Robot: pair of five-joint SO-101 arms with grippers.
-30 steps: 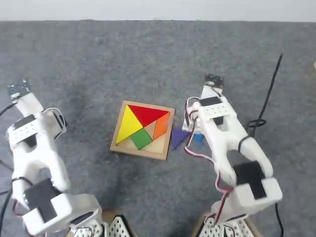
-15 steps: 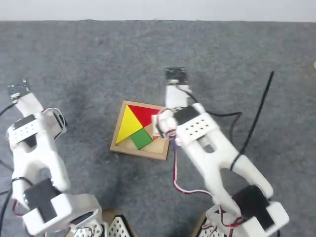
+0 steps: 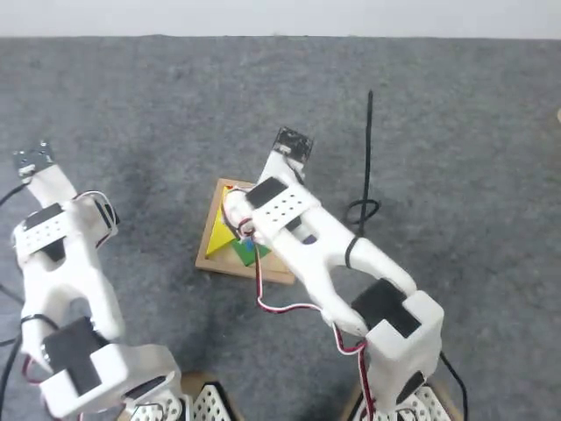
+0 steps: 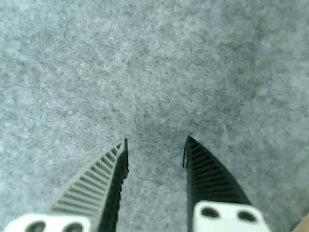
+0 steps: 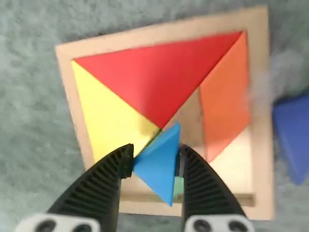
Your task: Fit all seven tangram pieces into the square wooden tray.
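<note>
Pinching a small blue triangle (image 5: 155,164) in the right gripper (image 5: 154,153), jaws closed only to the piece's width, over the square wooden tray (image 3: 207,260) at the centre of the high view (height above the wood hard to judge). Already seated inside: red triangle (image 5: 154,72), yellow triangle (image 5: 106,116), orange parallelogram (image 5: 224,111) and a sliver of green square (image 5: 178,186), mostly hidden under the held piece. Left bare: a small wedge of wood between the red tip, the orange and the green, plus a larger corner patch beside the orange. Lying outside, just beside the rim on the grey carpet (image 4: 145,58), a violet-blue piece (image 5: 292,140).

Parked at the left of the high view, the left gripper (image 4: 154,147), jaws well apart, nothing between them.

For the placing, probably best: turn the wrist until the triangle's edges match the small wedge. Lower it flat, not corner-first. Butt one edge against a neighbour, then let go only once level. Mind the jaws straddling the piece; little room there, easy to nudge the red or green loose.
</note>
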